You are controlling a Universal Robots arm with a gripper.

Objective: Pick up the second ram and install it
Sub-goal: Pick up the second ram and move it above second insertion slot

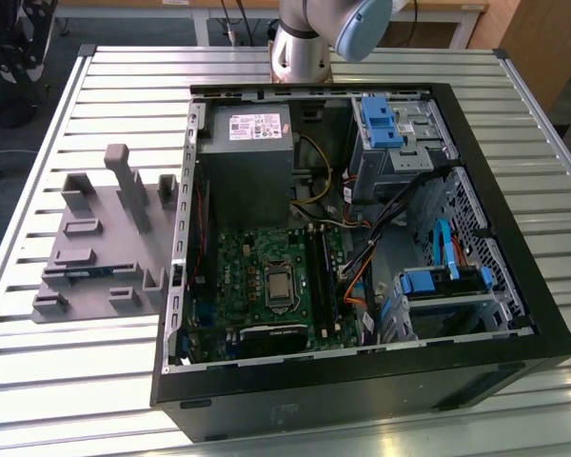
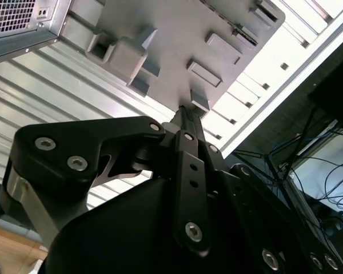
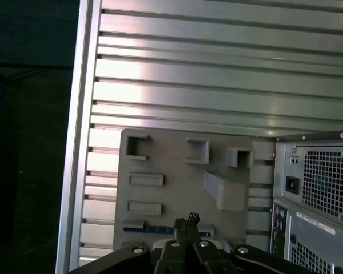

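Observation:
The second ram point(image 3: 154, 229) is a thin dark blue-green stick lying on edge in a slot of the grey fixture tray point(image 3: 171, 165). In the exterior view the ram point(image 1: 95, 270) sits near the front of the tray point(image 1: 105, 238), on that view's left of the computer case. My gripper point(image 3: 186, 224) hangs well above the tray, roughly over the ram, and its tips cover the stick's middle. In both wrist views the fingers point(image 2: 186, 117) are pressed together with nothing between them. The black memory slots point(image 1: 324, 276) run along the green motherboard point(image 1: 257, 276) inside the case.
The open black computer case point(image 1: 362, 381) lies on a slatted aluminium table point(image 1: 95, 381), with a power supply point(image 1: 247, 162), drive cages point(image 1: 400, 143) and loose cables point(image 1: 362, 267) inside. The tray carries one tall upright post point(image 1: 128, 186). The arm's base point(image 1: 300, 48) stands behind the case.

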